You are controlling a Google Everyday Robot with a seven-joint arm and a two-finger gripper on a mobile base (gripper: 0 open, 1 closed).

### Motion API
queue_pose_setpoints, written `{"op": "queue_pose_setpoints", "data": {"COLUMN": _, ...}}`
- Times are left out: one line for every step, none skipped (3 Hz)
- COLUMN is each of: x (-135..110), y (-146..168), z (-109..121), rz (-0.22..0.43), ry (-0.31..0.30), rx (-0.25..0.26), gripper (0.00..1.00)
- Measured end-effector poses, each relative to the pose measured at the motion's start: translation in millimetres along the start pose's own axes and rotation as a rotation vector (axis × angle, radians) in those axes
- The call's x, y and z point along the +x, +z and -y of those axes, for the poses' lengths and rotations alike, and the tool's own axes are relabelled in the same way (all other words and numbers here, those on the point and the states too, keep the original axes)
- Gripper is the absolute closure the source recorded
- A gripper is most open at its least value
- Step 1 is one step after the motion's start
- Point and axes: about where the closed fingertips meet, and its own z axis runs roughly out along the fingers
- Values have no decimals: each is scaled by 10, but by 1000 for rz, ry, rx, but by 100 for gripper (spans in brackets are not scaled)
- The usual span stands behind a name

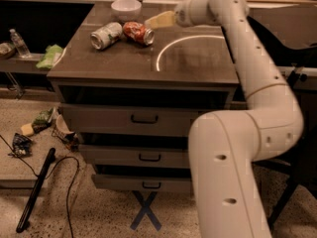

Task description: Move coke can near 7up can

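Observation:
The coke can (137, 32), red with silver ends, lies on its side on the dark cabinet top (198, 58) near the back. The 7up can (106, 35), pale silver with green markings, lies on its side just left of it, the two almost touching. My gripper (159, 20) hovers just right of and slightly above the coke can, apart from it and holding nothing. My white arm reaches in from the right.
A white bowl (126, 8) stands at the back of the top, behind the cans. A bright ring of light (190, 51) lies on the top's right half. The cabinet has three drawers (143, 119). Litter, a cable and a bottle (19, 42) are at the left.

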Motion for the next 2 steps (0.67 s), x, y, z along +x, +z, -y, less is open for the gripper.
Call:
{"op": "queue_pose_setpoints", "data": {"x": -239, "y": -685, "z": 647, "rz": 63, "ry": -14, "rx": 223, "gripper": 0}}
{"op": "queue_pose_setpoints", "data": {"x": -191, "y": -582, "z": 582, "rz": 56, "ry": -9, "rx": 200, "gripper": 0}}
